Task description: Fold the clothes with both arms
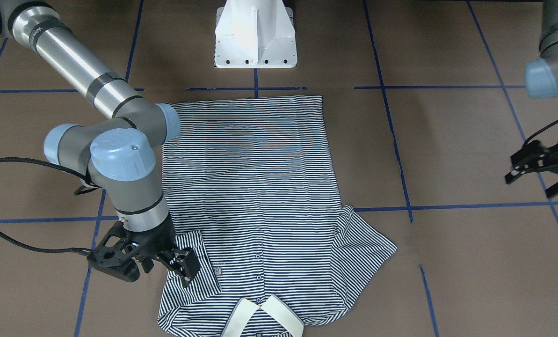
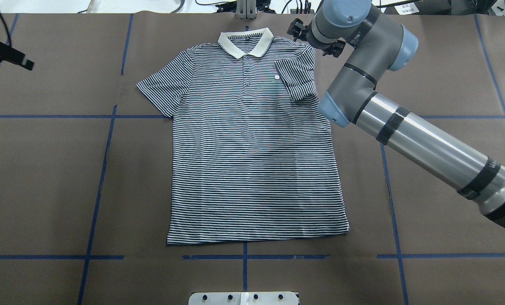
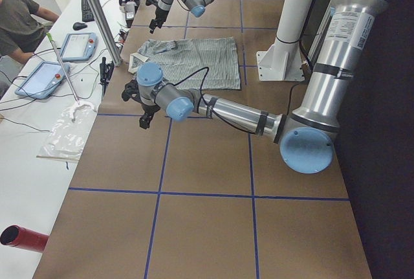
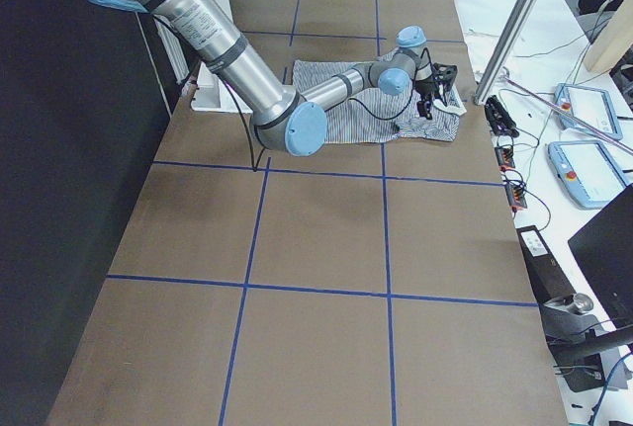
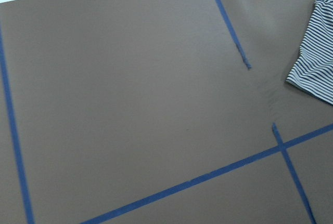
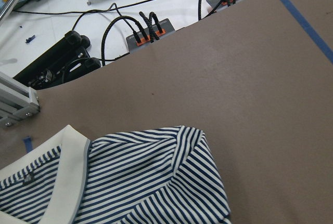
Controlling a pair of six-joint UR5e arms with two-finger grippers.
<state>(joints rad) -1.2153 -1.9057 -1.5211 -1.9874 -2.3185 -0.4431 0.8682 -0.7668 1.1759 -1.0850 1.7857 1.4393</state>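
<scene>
- Striped polo shirt [image 2: 252, 161] lies flat on the brown table [image 2: 45, 178], one sleeve [image 2: 296, 78] folded inward.
- Right gripper [image 1: 157, 274] is at that sleeve, fingers spread.
- Left gripper [image 1: 531, 185] is spread too, well apart from the shirt.

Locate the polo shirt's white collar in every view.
Exterior front-facing: collar at bottom centre.
Overhead exterior: collar at top centre.
Exterior left: collar upper left, at the shirt's left end.
Exterior right: collar upper right, at the shirt's right end.
Left wrist: not in view, only a sleeve edge.
Right wrist: collar at lower left.
Landmark: the white pedestal base, opposite the collar in all four exterior views.
</scene>
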